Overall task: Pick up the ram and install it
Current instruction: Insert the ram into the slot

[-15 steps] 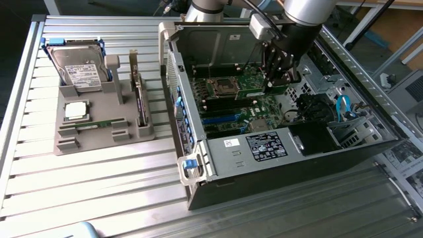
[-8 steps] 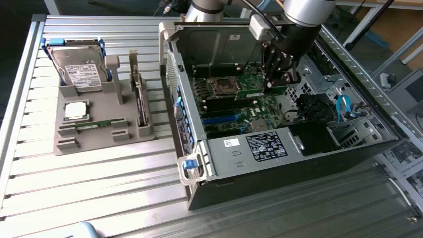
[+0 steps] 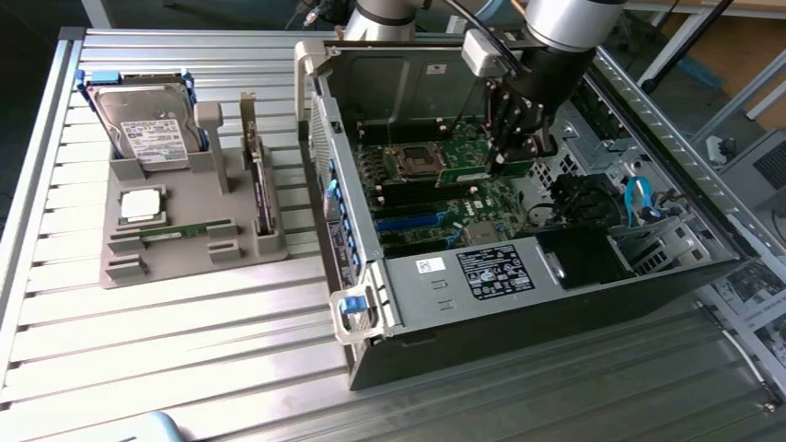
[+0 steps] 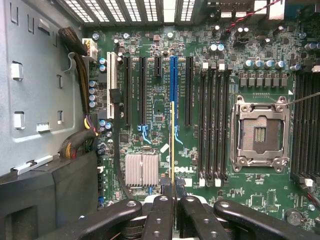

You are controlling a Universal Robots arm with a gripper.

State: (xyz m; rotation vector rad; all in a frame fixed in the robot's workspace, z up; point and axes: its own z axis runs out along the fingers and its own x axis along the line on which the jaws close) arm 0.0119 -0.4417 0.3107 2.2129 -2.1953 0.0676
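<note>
My gripper (image 3: 514, 155) reaches down into the open computer case (image 3: 516, 304) and is shut on the ram (image 3: 473, 173), a thin green stick held just above the motherboard (image 3: 491, 207). In the wrist view the ram (image 4: 173, 145) appears edge-on as a narrow strip running out from between the black fingers (image 4: 159, 215) of the gripper (image 4: 173, 200). It hangs over the blue expansion slot (image 4: 173, 82). The black memory slots (image 4: 212, 130) lie beside it, between it and the open processor socket (image 4: 260, 132).
A grey holder tray (image 3: 135, 272) on the slatted table at the exterior view's left carries a hard drive (image 3: 142, 129), a square silver chip (image 3: 142, 204), a small green stick (image 3: 184, 228) and an upright card (image 3: 258, 184). Case walls, a blue cable (image 3: 636, 198) and a heatsink (image 4: 141, 169) crowd the board.
</note>
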